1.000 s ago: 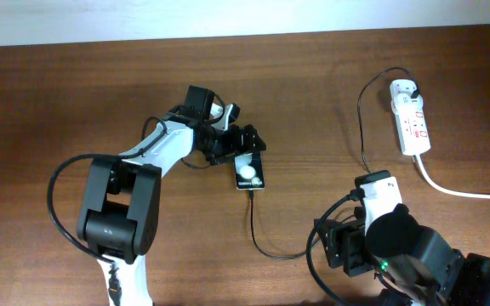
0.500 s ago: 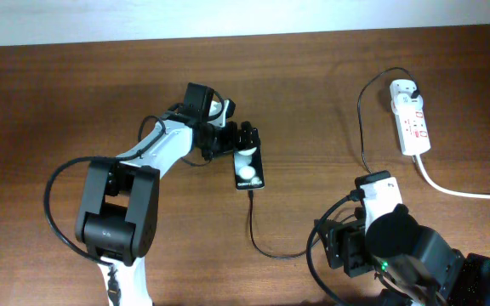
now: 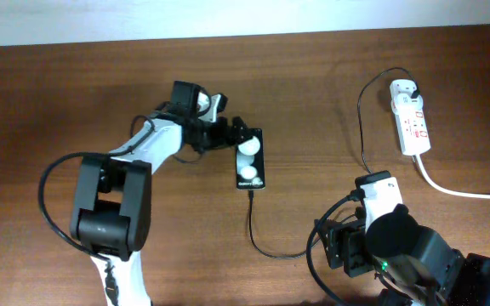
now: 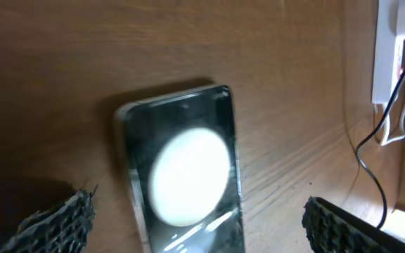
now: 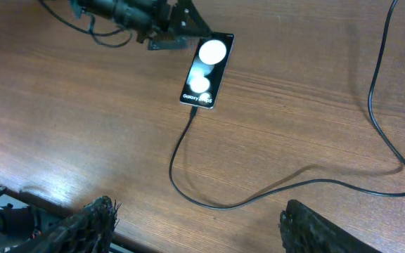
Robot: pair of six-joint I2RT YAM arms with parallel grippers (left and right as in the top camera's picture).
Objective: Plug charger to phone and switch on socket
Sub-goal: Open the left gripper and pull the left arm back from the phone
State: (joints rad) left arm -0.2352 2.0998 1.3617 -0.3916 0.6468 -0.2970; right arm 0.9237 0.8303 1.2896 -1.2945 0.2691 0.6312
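The black phone (image 3: 249,159) lies flat mid-table, showing two white blobs; it also shows in the left wrist view (image 4: 181,176) and the right wrist view (image 5: 206,70). The thin black charger cable (image 3: 258,238) runs from the phone's near end, loops under my right arm and climbs to the white socket (image 3: 411,119) at the far right. Its tip sits at the phone's port (image 5: 193,110). My left gripper (image 3: 238,136) is open at the phone's far end, its fingers (image 4: 206,228) apart on either side. My right gripper (image 5: 209,235) is open and empty above bare table.
The socket's thick white cord (image 3: 462,192) trails off the right edge. My right arm's body (image 3: 390,242) fills the near right corner over part of the cable. The table's far edge (image 3: 245,36) meets a pale wall.
My left gripper has drawn back to the left, off the phone's top. The phone has not moved. The right arm has not moved.
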